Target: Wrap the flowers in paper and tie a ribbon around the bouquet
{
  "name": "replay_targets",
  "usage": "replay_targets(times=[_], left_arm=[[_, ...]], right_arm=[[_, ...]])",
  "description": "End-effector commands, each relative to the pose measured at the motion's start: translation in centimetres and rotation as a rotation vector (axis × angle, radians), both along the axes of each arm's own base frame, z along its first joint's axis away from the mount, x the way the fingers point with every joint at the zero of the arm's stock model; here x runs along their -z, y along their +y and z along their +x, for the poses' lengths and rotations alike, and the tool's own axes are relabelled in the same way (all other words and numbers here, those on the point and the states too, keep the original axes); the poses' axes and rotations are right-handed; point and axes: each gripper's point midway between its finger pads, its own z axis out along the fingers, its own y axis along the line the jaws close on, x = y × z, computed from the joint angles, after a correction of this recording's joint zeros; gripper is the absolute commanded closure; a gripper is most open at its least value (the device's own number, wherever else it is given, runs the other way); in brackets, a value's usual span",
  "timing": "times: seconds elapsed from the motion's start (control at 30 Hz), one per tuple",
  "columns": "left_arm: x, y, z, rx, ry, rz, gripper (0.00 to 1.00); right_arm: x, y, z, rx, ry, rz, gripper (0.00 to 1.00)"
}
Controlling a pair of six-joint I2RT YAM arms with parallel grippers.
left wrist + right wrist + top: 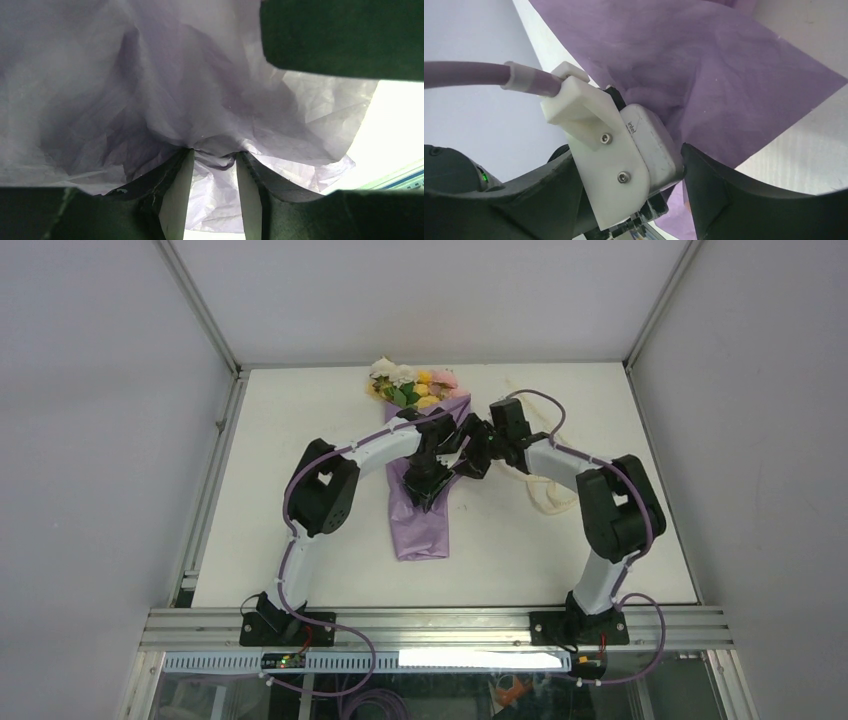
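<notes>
The bouquet lies lengthwise in the middle of the table, with the flowers [410, 386] at its far end. The lilac paper [420, 525] runs from them toward me as a crumpled cone. My left gripper [431, 485] is shut on a fold of the paper [150, 75], bunched between its fingertips [215, 156]. My right gripper [470, 455] is close beside it with its jaws wide open [628, 152]. The left wrist's camera housing [651, 145] sits between those jaws, with paper [704, 65] behind. The cream ribbon [548, 502] lies loose on the table under the right arm.
A black part of the right arm [340, 35] fills the top right of the left wrist view. The white table [300, 560] is framed by metal posts and grey walls. The two forearms meet over the bouquet's middle.
</notes>
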Motion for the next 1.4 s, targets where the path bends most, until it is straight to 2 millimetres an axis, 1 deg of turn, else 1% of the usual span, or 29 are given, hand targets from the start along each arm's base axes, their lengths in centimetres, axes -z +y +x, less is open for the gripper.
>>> replay_targets(times=[0.0,0.03,0.07,0.1,0.13,0.17,0.23,0.3,0.33,0.37,0.43,0.47,0.5,0.53,0.6,0.7,0.8,0.83,0.87,0.9,0.97,1.0,1.07,1.17,1.23,1.27,1.3,1.33,1.37], left_arm=[[0.2,0.0,0.1,0.003,-0.027,0.002,0.6],[0.2,0.0,0.1,0.001,-0.026,0.0,0.6],[0.2,0.1,0.1,0.0,-0.024,0.0,0.59],[0.3,0.1,0.0,-0.001,-0.023,0.0,0.6],[0.3,0.0,0.1,-0.001,-0.023,-0.001,0.59],[0.3,0.0,0.1,-0.001,-0.022,-0.002,0.59],[0.3,-0.1,0.1,-0.002,-0.022,-0.005,0.59],[0.4,-0.1,0.1,-0.002,-0.021,-0.004,0.59],[0.4,-0.1,0.2,-0.003,-0.022,-0.005,0.59],[0.4,-0.1,0.2,-0.002,-0.021,-0.004,0.59],[0.4,-0.1,0.2,-0.002,-0.022,-0.004,0.59],[0.4,-0.1,0.1,-0.001,-0.021,-0.003,0.59],[0.4,-0.1,0.2,-0.003,-0.02,-0.003,0.59],[0.5,-0.1,0.1,-0.002,-0.02,-0.003,0.59],[0.5,0.0,0.0,-0.001,-0.019,0.001,0.59],[0.4,0.2,0.0,0.004,-0.023,0.004,0.59],[0.3,0.2,0.1,0.006,-0.027,0.004,0.58],[0.3,0.2,0.1,0.006,-0.028,0.004,0.58],[0.3,0.2,0.1,0.006,-0.028,0.003,0.58],[0.3,0.2,0.1,0.006,-0.028,0.003,0.58],[0.2,0.2,0.1,0.006,-0.031,0.002,0.58],[0.1,0.2,0.1,0.008,-0.034,0.002,0.58],[0.1,0.3,0.2,0.012,-0.036,0.003,0.58],[0.0,0.2,0.3,0.011,-0.038,0.001,0.58],[0.0,0.1,0.3,0.011,-0.036,-0.004,0.58],[0.1,0.1,0.3,0.009,-0.034,-0.004,0.58],[0.1,0.1,0.3,0.01,-0.033,-0.006,0.58],[0.1,0.1,0.3,0.009,-0.031,-0.006,0.58],[0.1,0.1,0.2,0.009,-0.031,-0.007,0.58]], right_arm=[[2.5,-2.9,1.2,0.201,0.027,-0.057,0.3],[1.9,-4.0,1.4,0.247,0.007,-0.05,0.3],[1.1,-4.5,1.5,0.268,-0.012,-0.03,0.3],[0.0,-5.3,1.7,0.286,-0.034,-0.011,0.3],[-1.9,-6.5,2.0,0.301,-0.074,-0.004,0.29],[-2.6,-7.2,1.9,0.296,-0.089,-0.025,0.29],[-4.7,-10.1,1.8,0.318,-0.13,-0.084,0.28],[-5.0,-13.0,1.8,0.346,-0.129,-0.134,0.27],[-4.5,-14.2,1.7,0.351,-0.106,-0.17,0.27],[-3.9,-15.0,1.9,0.332,-0.096,-0.205,0.27],[-2.2,-15.5,2.4,0.225,-0.071,-0.308,0.28],[-1.3,-15.4,3.0,0.166,-0.048,-0.343,0.29],[-1.3,-15.0,4.2,0.113,-0.05,-0.361,0.31],[0.0,-14.6,4.7,0.057,-0.024,-0.379,0.32],[1.6,-13.4,5.6,-0.044,0.008,-0.384,0.33],[4.1,-11.5,5.4,-0.157,0.075,-0.368,0.34],[6.3,-10.8,5.0,-0.202,0.11,-0.401,0.34],[6.9,-10.5,4.8,-0.213,0.119,-0.402,0.37],[7.4,-10.1,4.5,-0.226,0.132,-0.393,0.47],[7.7,-9.8,4.0,-0.237,0.148,-0.382,0.65],[7.7,-9.2,2.6,-0.247,0.16,-0.356,0.96],[8.0,-9.0,1.1,-0.254,0.181,-0.339,1.0],[7.5,-8.5,-2.0,-0.289,0.208,-0.3,1.0],[7.1,-8.3,-7.9,-0.382,0.301,-0.265,1.0],[6.7,-7.8,-11.5,-0.445,0.353,-0.238,1.0],[6.5,-7.9,-12.5,-0.46,0.37,-0.241,0.94],[6.0,-8.0,-12.8,-0.458,0.368,-0.245,0.82],[5.3,-8.2,-12.8,-0.444,0.354,-0.255,0.66],[4.4,-8.2,-12.2,-0.428,0.322,-0.269,0.55]])
